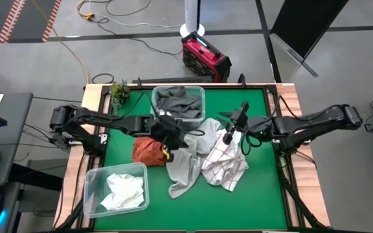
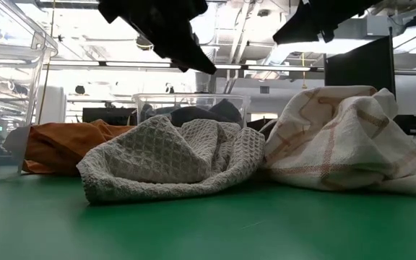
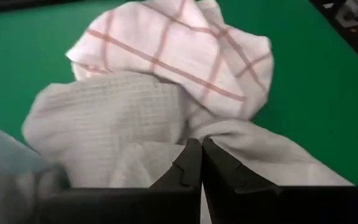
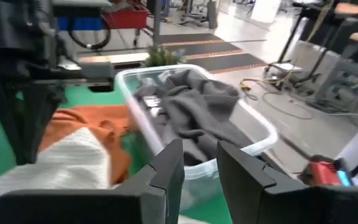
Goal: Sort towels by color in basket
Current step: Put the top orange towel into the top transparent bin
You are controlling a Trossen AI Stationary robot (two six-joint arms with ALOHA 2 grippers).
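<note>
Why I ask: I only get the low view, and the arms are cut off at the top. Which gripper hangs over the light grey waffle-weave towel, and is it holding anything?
Observer: The left gripper. Its wrist view shows the fingers shut together on nothing, above the light grey waffle-weave towel.
Operator: And the right one?
Observer: The right gripper hovers over the white towel with red grid lines, jaws partly open and empty.
Operator: What is in the clear bin at my left edge?
Observer: From above, the clear plastic bin holds a crumpled plain white towel.
</note>
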